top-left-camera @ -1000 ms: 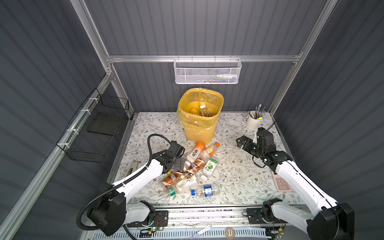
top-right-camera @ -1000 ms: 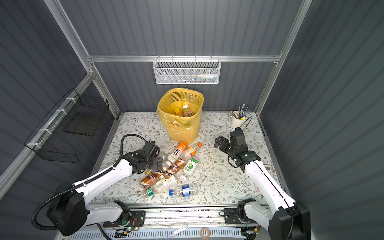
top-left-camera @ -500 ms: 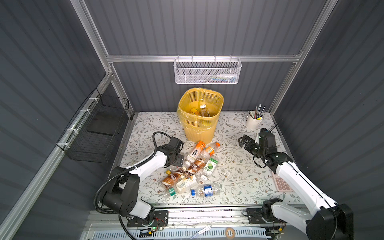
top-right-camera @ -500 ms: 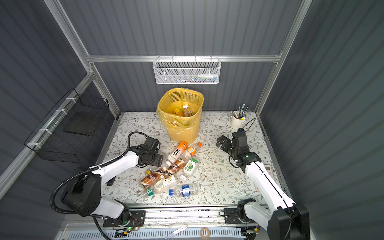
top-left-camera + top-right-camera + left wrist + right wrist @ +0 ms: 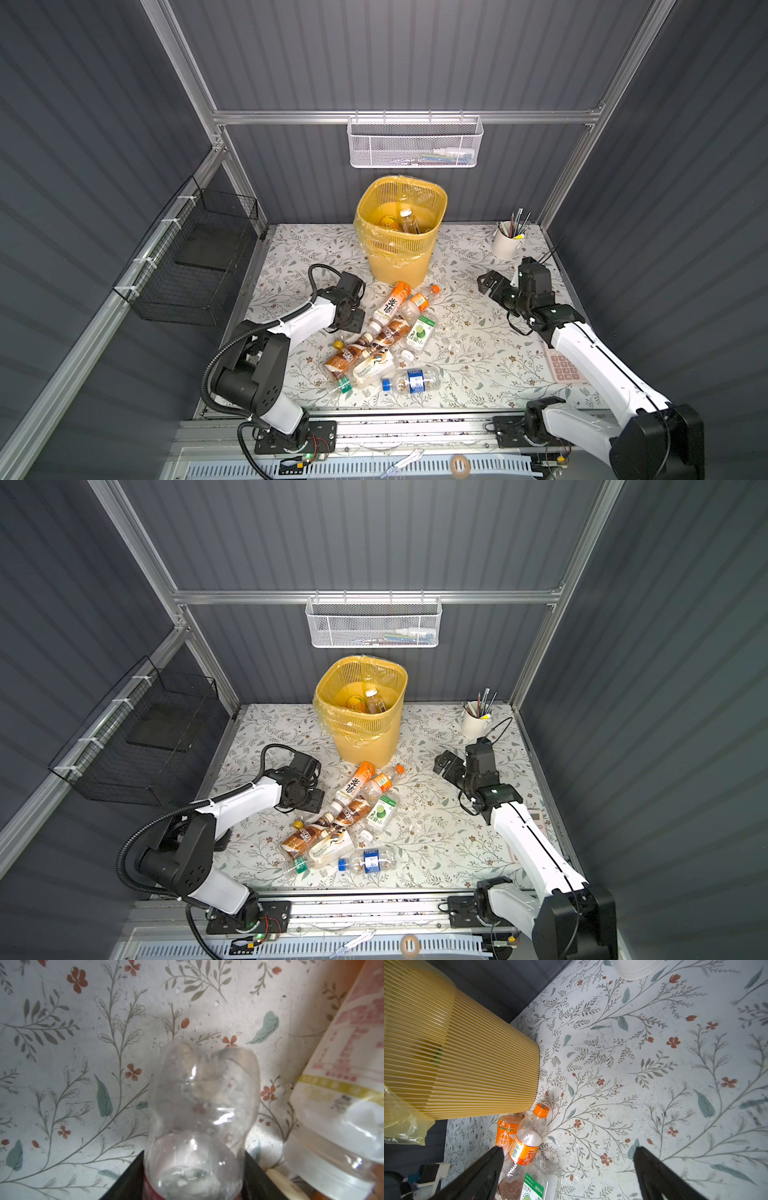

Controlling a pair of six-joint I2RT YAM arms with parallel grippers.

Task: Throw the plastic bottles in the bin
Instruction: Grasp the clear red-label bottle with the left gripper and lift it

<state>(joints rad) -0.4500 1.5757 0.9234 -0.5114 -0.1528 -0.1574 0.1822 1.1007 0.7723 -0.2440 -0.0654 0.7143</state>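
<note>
Left tool (image 5: 194, 1156) clamps one clear bottle (image 5: 203, 1095) lying on the worktop (image 5: 465, 357), left of the pile. Right tool (image 5: 569, 1150) hangs wide open and empty at the right. At least eight loose bottles (image 5: 386, 332) are heaped just near of the one yellow bin (image 5: 399, 257), and two bottles in the bin (image 5: 406, 220) show inside it.

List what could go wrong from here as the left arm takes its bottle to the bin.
1. The left gripper grips the clear bottle at its red-labelled end only; the long body juts past the fingertips, so it may pivot or slip on lifting.
2. The white-labelled bottle lies close beside it and could get dragged along.
3. The yellow bin stands tall; a drooping bottle might catch its rim.
</note>
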